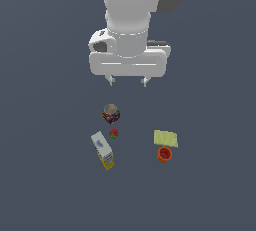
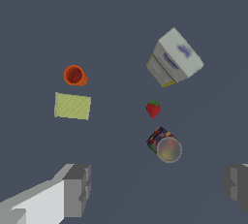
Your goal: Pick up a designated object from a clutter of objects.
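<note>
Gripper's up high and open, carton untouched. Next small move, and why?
Probably shift the gripper across until it is above the carton, then descend. Its fingers are spread and empty, hanging nearer the jar, while the carton stands apart toward the exterior view's left, with the small red-green strawberry between them.

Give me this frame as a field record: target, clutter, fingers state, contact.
target: carton, white-blue top, yellow base, free on the floor
jar: multicoloured jar, nearest below the gripper
small item: red-green strawberry, between jar and carton
cup: orange cup, touching or just beside the flat square
flat item: pale-yellow square
gripper: gripper above the clutter
fingers: fingers spread apart, nothing between them
contact: none
</note>
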`<move>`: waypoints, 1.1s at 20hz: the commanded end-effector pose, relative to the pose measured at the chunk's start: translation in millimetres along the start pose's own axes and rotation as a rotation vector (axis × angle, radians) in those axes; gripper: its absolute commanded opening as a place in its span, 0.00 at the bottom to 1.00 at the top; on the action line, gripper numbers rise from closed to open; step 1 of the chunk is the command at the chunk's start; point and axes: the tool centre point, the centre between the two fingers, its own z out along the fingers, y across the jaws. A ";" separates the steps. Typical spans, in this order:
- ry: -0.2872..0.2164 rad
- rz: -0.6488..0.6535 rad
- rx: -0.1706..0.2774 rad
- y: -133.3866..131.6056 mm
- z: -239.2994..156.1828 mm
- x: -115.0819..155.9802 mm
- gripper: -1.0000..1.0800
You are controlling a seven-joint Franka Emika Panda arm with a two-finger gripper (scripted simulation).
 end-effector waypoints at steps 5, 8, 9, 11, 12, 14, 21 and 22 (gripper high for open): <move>-0.001 -0.010 -0.009 1.1 3.6 0.7 0.96; -0.003 -0.026 -0.023 2.7 9.3 1.7 0.96; -0.004 -0.029 -0.026 3.0 10.4 1.9 0.96; -0.004 -0.031 -0.028 3.2 11.3 2.0 0.96; -0.004 -0.030 -0.027 3.2 11.0 1.9 0.96; -0.004 -0.031 -0.026 3.2 10.8 2.3 0.96; -0.005 -0.068 -0.025 6.8 15.3 11.1 0.96; -0.006 -0.078 -0.024 7.7 16.5 13.2 0.96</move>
